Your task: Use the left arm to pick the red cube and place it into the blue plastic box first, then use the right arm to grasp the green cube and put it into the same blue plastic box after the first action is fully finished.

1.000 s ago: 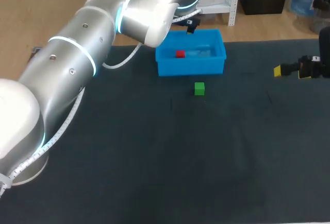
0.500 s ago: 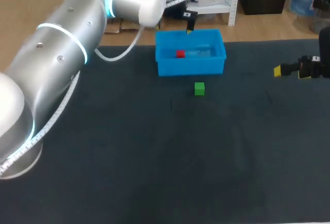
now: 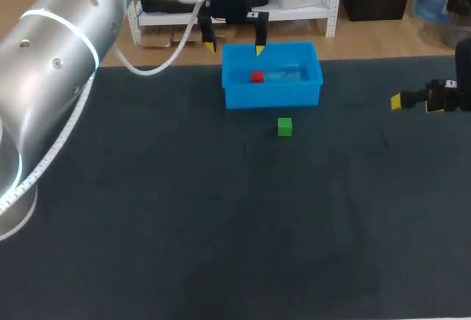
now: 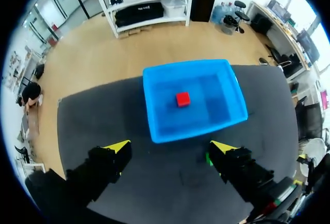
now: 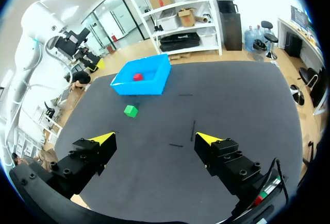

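Dark matting covers the surface (image 3: pixel 184 224), and the blue plastic box (image 3: pixel 272 98) stands near its far edge. The red cube (image 3: pixel 257 77) lies on the floor of the box, in its left half, clear of the walls as far as I can see.

My left gripper (image 4: pixel 170 145) hangs above the box's near left corner with its fingers spread wide and nothing between them. One yellow tip is outside the box and the other is by the near rim. From my left wrist, the red cube sits below and ahead of the gripper, roughly on the line between the two fingers.

The green cube (image 3: pixel 285 126) rests on the surface just in front of the box's near wall, not touching it. In the left wrist view, only a green sliver shows beside one finger, which is probably this cube.

My right gripper (image 5: pixel 154 138) is at the right edge of the surface, released and empty, its fingers wide apart. The green cube and the box are both well ahead of it, off toward its left finger.
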{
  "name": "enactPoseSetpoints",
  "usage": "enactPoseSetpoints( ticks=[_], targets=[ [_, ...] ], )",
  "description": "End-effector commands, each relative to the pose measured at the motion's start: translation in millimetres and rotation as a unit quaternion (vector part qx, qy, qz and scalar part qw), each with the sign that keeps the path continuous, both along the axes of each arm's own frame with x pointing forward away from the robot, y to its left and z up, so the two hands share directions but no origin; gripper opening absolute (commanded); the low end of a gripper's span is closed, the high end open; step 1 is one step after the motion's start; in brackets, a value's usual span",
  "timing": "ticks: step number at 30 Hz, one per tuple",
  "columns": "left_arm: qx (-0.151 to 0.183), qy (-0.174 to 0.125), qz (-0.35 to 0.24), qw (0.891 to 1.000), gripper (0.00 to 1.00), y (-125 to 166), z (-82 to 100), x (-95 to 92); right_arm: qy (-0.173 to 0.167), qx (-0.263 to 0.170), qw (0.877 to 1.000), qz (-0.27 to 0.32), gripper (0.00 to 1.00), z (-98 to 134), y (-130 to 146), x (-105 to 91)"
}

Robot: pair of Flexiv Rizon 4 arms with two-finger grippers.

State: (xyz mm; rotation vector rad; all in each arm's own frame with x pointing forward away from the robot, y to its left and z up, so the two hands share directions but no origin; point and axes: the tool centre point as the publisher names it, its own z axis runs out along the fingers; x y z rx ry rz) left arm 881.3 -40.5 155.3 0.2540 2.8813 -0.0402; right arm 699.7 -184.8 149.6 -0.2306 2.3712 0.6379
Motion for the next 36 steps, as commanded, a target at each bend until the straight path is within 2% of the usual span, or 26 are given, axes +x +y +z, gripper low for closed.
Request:
enactPoseSetpoints(
  ticks=[1, 8, 18, 36],
  targets=[
    [-0.011, 0.019, -0.001, 1.0, 1.0, 5.9, 1.1, -3.0, 0.0, 0.0, 1.0, 0.001, 1.0, -0.1, -0.3, 0.5],
    [-0.054, -0.002, 0.01, 0.998, 1.0, 11.6, 0.6, -16.0, 0.0, 0.0, 1.0, 0.001, 1.0, -0.1, -0.3, 0.5],
    [-0.099, -0.026, 0.015, 0.995, 1.0, 16.2, 1.7, -28.9, 0.0, 0.0, 1.0, 0.001, 1.0, -0.1, -0.3, 0.5],
    [-0.162, -0.07, 0.015, 0.984, 1.0, 23.2, 3.7, -54.1, 0.0, 0.0, 1.0, 0.001, 1.0, -0.1, -0.3, 0.5]
  ],
)
